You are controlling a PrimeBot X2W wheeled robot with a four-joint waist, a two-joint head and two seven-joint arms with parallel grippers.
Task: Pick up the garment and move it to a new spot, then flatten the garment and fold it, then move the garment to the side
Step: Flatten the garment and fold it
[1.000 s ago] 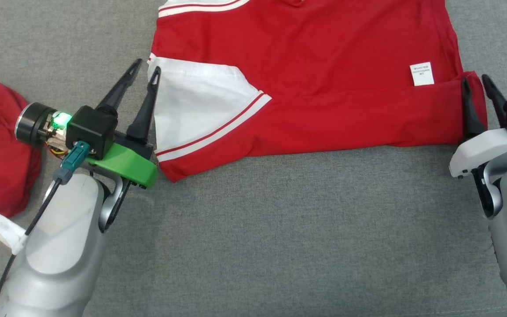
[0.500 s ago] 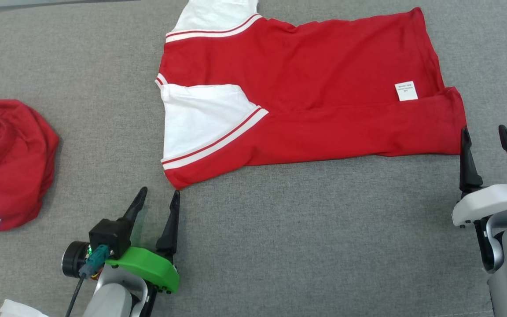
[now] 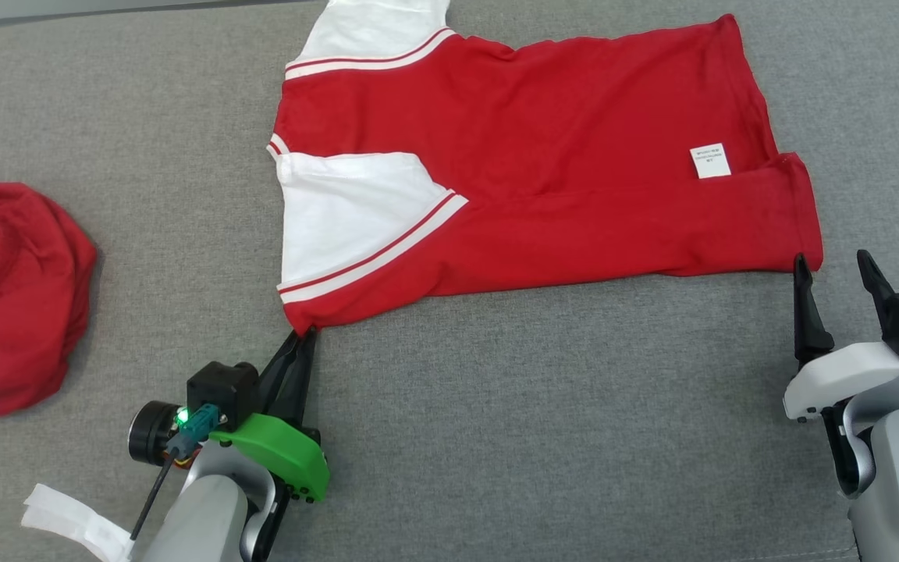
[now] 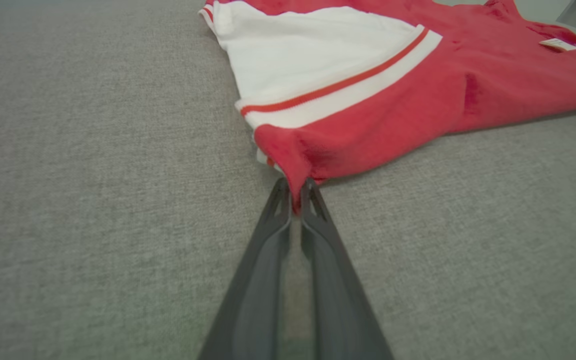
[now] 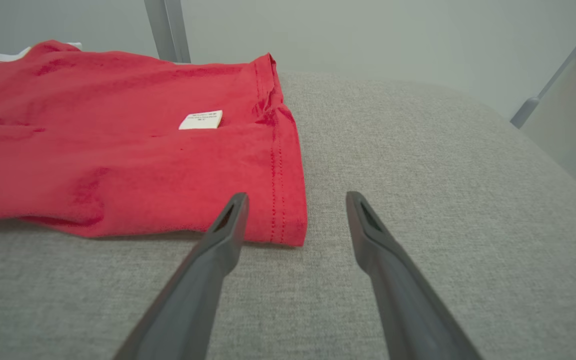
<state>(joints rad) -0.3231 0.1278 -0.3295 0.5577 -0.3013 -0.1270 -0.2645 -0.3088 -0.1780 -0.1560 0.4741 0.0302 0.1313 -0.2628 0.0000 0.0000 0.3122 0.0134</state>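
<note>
1. Red-and-white garment [image 3: 574, 195] lies spread flat on grey surface [image 3: 535, 437], one long edge folded over.
2. Left hand [image 3: 299, 337] clenched on garment's near sleeve-side corner.
3. Right hand [image 3: 832, 261] released, fingers spread, just beside garment's near hem corner.
4. Crumpled red heap [image 3: 12, 289] well apart from garment's sleeve side.

a crumpled red and white cloth heap [image 3: 16, 293] lies at the left edge of the grey fabric-covered counter [image 3: 535, 437]. beyond the counter's far edge, a grey metal post [image 5: 167, 27] stands against a pale wall [image 5: 368, 35].
</note>
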